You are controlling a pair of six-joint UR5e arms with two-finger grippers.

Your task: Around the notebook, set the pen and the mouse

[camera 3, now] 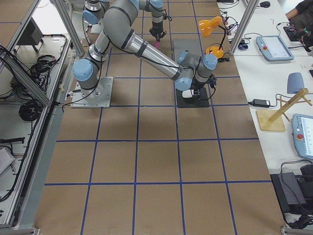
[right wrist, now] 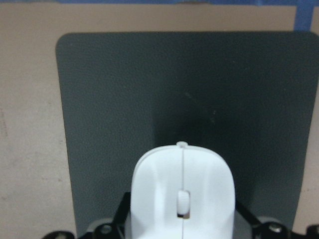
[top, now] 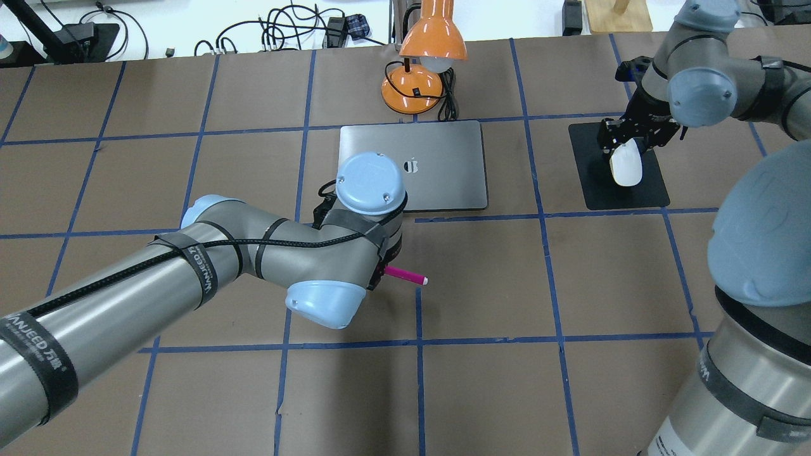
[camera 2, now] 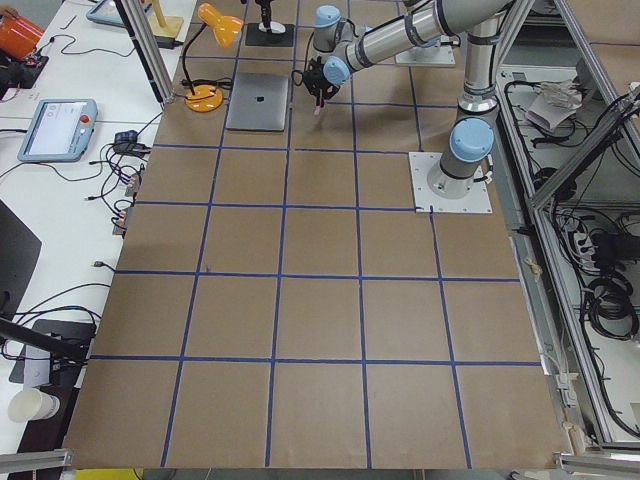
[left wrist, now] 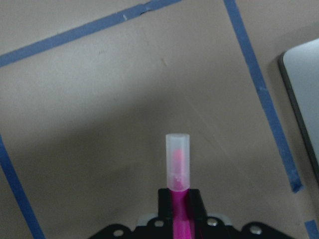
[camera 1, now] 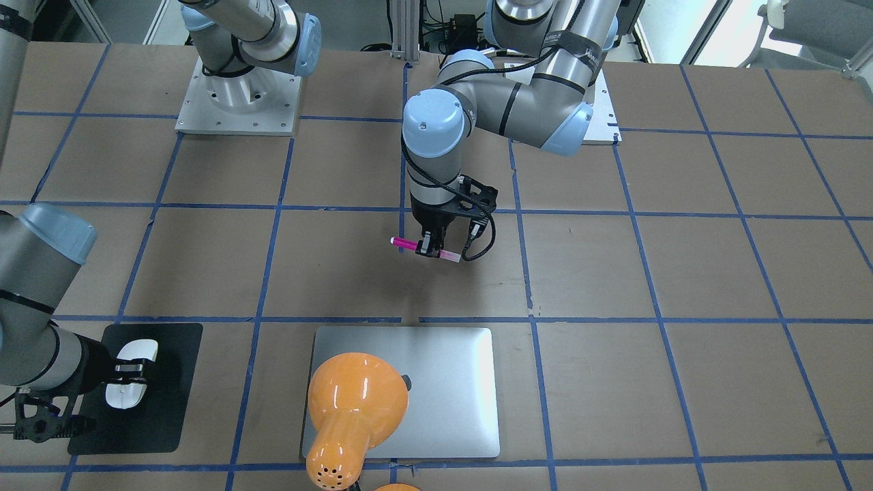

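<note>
The notebook lies flat on the table, towards the side far from the robot. The lamp stands just behind its far edge. The mat lies well apart to the robot's right, with the mouse over it, clasped by the right gripper. The pen, level in the left gripper, is before the notebook on the robot's side

table: brown paper top, blue tape grid. lying flat on it: silver notebook, lid closed. black mat on the robot's right, well apart from the notebook. orange lamp, base just beyond the notebook's far edge. two metal base plates on the robot's side.
</note>
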